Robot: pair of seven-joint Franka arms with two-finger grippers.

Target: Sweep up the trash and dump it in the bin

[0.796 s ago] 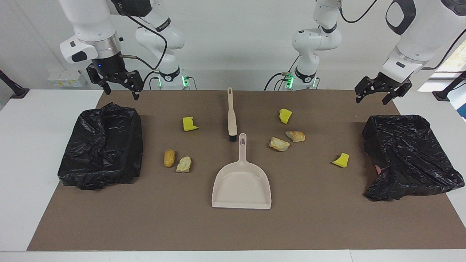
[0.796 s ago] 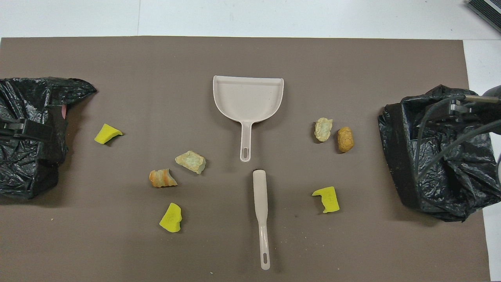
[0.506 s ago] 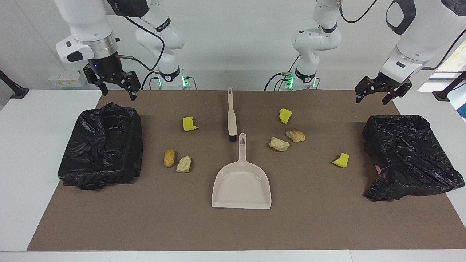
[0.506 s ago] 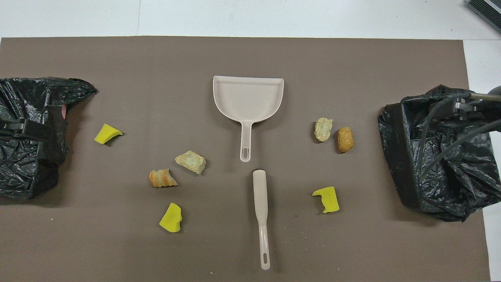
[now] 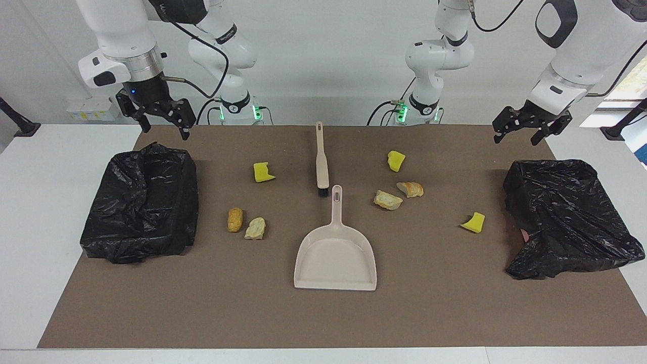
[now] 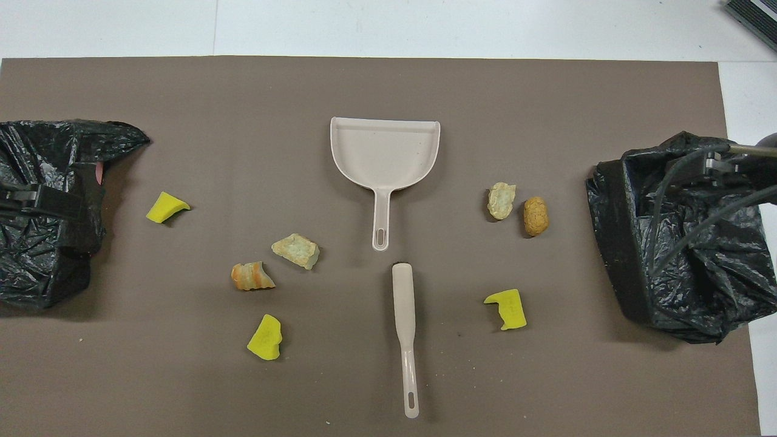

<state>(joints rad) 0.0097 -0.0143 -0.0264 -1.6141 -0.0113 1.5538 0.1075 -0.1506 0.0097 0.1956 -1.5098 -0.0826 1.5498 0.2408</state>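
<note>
Trash lies scattered on the brown mat: three yellow sponge chunks (image 5: 263, 172) (image 5: 396, 160) (image 5: 473, 222) and several tan-to-brown lumps, one pair (image 5: 235, 219) (image 5: 255, 228) toward the right arm's end, another pair (image 5: 387, 199) (image 5: 410, 189) toward the left arm's end. A bin lined with a black bag (image 5: 144, 202) (image 6: 680, 243) stands at the right arm's end, a second bin (image 5: 566, 212) (image 6: 42, 243) at the left arm's end. My right gripper (image 5: 164, 130) hangs open over the mat's edge by the first bin. My left gripper (image 5: 523, 136) hangs open by the second. Both are empty.
A beige dustpan (image 5: 336, 258) (image 6: 385, 152) lies mid-mat with its handle pointing toward the robots. A beige brush (image 5: 321, 159) (image 6: 405, 328) lies in line with it, nearer to the robots, bristles toward the pan's handle. White table (image 5: 45, 167) surrounds the mat.
My right gripper has stayed where it was. The left arm and all objects have stayed put.
</note>
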